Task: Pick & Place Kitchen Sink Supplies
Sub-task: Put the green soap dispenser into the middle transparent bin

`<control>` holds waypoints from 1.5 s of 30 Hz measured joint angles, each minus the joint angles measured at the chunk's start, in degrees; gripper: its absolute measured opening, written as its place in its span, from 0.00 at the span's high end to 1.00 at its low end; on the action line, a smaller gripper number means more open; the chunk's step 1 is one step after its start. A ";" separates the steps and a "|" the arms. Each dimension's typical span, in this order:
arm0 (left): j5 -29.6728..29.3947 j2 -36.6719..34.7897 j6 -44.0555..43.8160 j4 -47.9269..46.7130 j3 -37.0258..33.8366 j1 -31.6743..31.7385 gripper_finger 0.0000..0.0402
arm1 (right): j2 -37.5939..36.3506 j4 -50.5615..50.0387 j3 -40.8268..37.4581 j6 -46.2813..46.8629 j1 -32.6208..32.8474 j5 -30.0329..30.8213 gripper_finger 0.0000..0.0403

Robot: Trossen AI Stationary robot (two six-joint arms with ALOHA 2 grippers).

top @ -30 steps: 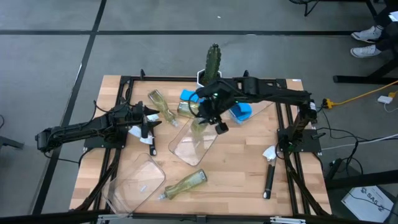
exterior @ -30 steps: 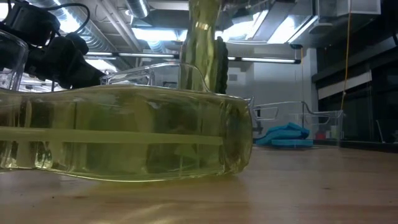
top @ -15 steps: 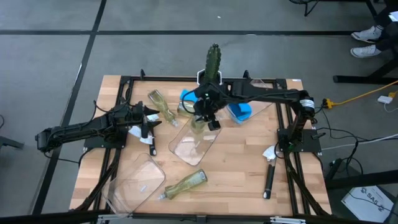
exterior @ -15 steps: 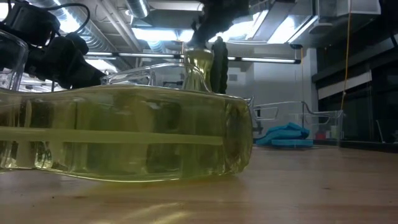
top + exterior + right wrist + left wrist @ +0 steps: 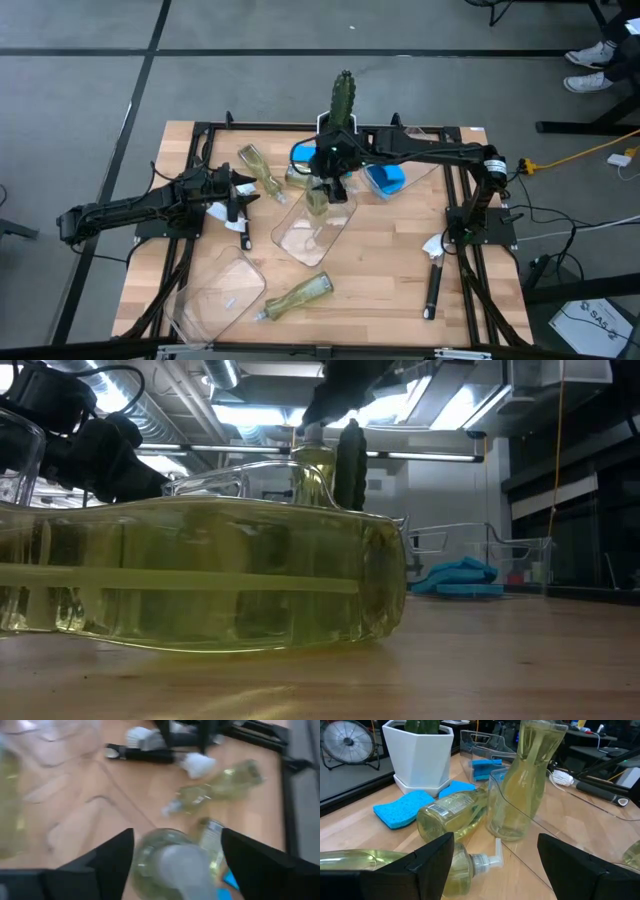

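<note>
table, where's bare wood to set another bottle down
Bare wood lies between the middle tray and the right-side brush, and right of the near bottle. Crowded by the cactus: sponges, bottles, and the right pincer over the upright bottle.

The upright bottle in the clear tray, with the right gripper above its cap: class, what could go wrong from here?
1. The upright bottle is tall and narrow; the right gripper, open above its cap, could tip it when moving away.
2. If it falls, it may hit the lying bottle close beside it, or the cactus pot.
3. It stands near the end of the tray, so a nudge might slide it off.
</note>
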 joint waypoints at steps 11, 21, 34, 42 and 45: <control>-0.02 0.00 0.02 0.00 -0.02 0.00 0.30 | 0.02 -0.17 6.69 1.59 2.63 2.67 0.11; 0.00 0.00 0.02 0.00 0.00 0.02 0.30 | 0.07 1.45 4.78 0.09 14.62 9.85 0.11; 0.00 0.00 0.02 0.00 0.00 0.01 0.30 | 0.09 10.16 -4.37 3.57 24.78 9.46 0.11; -0.02 0.00 0.02 0.00 -0.02 0.00 0.30 | 0.09 23.70 -14.56 4.68 29.66 9.51 0.11; -0.01 0.00 0.02 0.00 -0.01 0.02 0.30 | 0.09 27.94 -18.41 6.51 31.57 9.42 0.11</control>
